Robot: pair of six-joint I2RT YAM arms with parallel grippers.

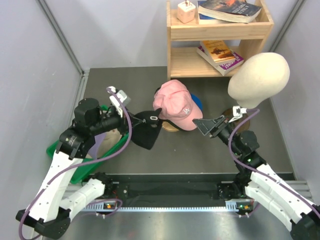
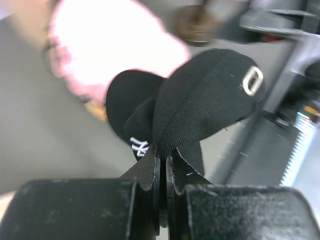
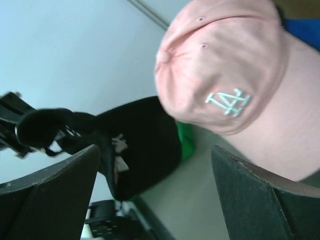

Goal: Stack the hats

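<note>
My left gripper is shut on the rear edge of a black cap with a white logo and holds it off the table, just left of the stack. In the left wrist view the jaws pinch the black cap. A pale pink cap sits on a blue cap over a round wooden stand. My right gripper is open and empty, just right of the pink cap. The right wrist view shows it facing the pink cap and the black cap.
A green bin under my left arm holds a lavender cap. A cream mannequin head stands at the right. A wooden shelf with books is at the back. Grey walls close both sides.
</note>
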